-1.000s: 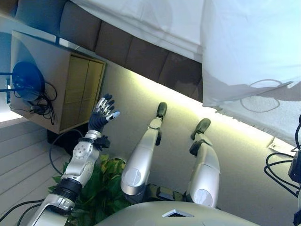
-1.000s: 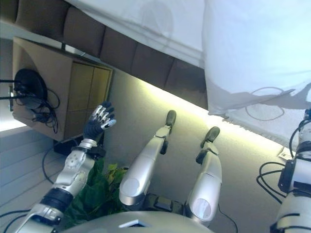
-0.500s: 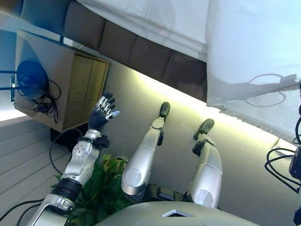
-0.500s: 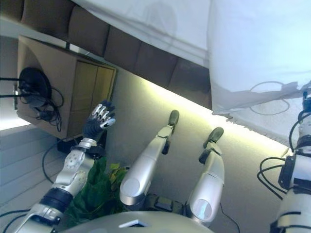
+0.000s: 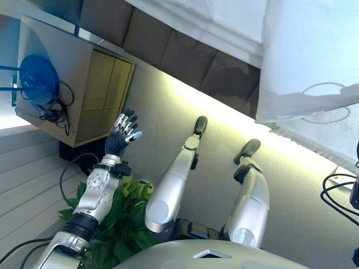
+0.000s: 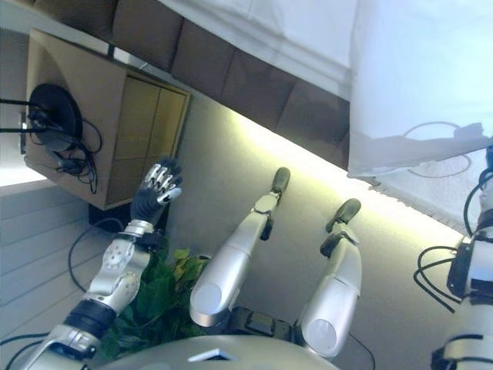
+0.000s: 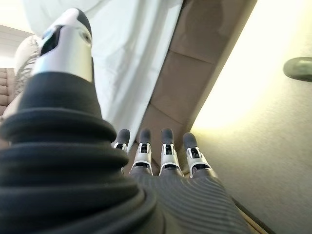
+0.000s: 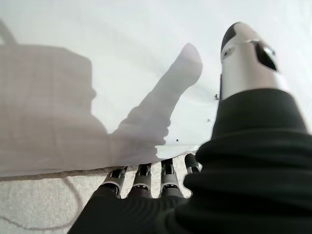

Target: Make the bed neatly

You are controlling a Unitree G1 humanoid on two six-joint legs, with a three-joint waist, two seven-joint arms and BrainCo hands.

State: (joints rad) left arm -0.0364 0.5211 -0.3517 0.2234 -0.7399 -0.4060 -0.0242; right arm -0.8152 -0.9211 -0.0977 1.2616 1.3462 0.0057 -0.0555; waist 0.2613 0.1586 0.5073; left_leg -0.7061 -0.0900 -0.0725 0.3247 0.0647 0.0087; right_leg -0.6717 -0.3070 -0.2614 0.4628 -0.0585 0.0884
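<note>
A white sheet (image 5: 303,50) covers the bed at the top right, and its lower edge hangs over a pale textured rug (image 5: 336,134). My right hand (image 8: 246,53) shows in its wrist view with the thumb straight out over the sheet (image 8: 97,73). Its straight fingers (image 8: 141,178) reach the sheet's hem and hold nothing. My left hand (image 5: 122,130) is raised in the air in front of the nightstand, well away from the bed. Its fingers (image 7: 165,151) are straight and spread, and it is empty.
The brown padded bed frame (image 5: 185,56) runs diagonally below the sheet. A wooden nightstand (image 5: 84,89) stands at the left, with a dark round device and cables (image 5: 36,78) on it. A green plant (image 5: 123,218) sits low beside my left arm.
The whole picture has shifted up and to the right, so the camera moved. Both hands keep about the same pose.
</note>
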